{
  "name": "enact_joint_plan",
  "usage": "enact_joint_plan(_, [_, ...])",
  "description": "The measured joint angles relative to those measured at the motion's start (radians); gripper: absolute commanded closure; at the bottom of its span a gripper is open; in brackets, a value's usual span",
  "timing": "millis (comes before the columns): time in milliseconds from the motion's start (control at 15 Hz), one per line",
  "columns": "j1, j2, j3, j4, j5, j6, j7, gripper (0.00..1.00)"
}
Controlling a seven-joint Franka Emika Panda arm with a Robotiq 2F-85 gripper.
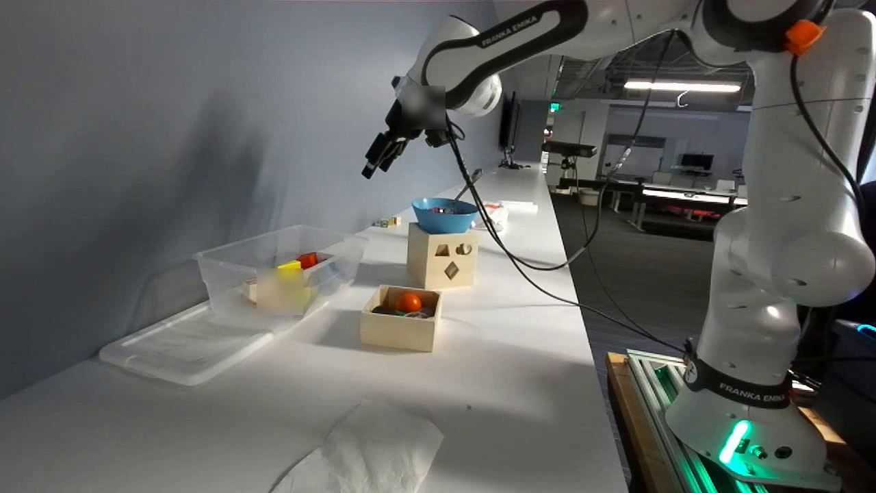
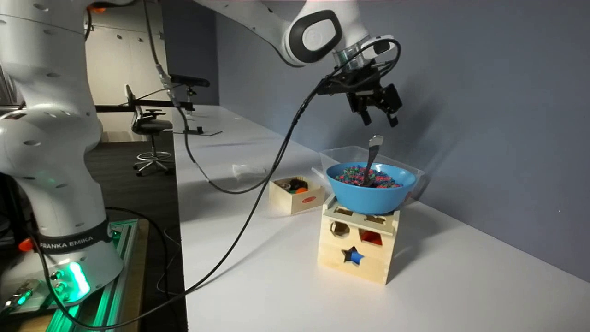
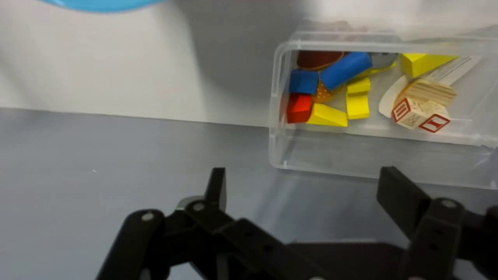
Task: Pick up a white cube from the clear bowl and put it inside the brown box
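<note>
The clear bowl, a transparent deep tub (image 3: 275,97), stands by the wall in an exterior view (image 1: 229,281); in the other exterior view (image 2: 333,156) it is mostly hidden behind a blue bowl. In the wrist view, a white cube with red and dark letter prints (image 3: 406,114) lies in the tub, touching a second white cube (image 3: 434,118). The brown box (image 1: 397,334) stands beside the tub, with a red-orange ball and dark pieces inside; it also shows in an exterior view (image 2: 299,203). My gripper (image 3: 304,171) is open and empty, high above the table in both exterior views (image 1: 376,168) (image 2: 380,122).
Coloured blocks (image 3: 334,77) share the tub. The blue bowl (image 2: 368,196) with a spoon stands on a wooden shape box (image 2: 355,249). A clear flat lid (image 1: 181,352) lies by the tub. White paper (image 1: 383,445) lies in front. The wall (image 1: 137,103) runs close behind.
</note>
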Motion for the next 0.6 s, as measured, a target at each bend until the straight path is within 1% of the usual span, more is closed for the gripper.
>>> enact_joint_plan(133, [-0.002,0.078,0.042,0.104,0.072,-0.003,-0.121,0.0])
enact_joint_plan(267, [-0.001,0.117,0.072,0.17,0.091,-0.008,-0.16,0.0])
enact_joint_plan(600, [-0.007,0.124,0.077,0.19,0.094,-0.014,-0.177,0.0])
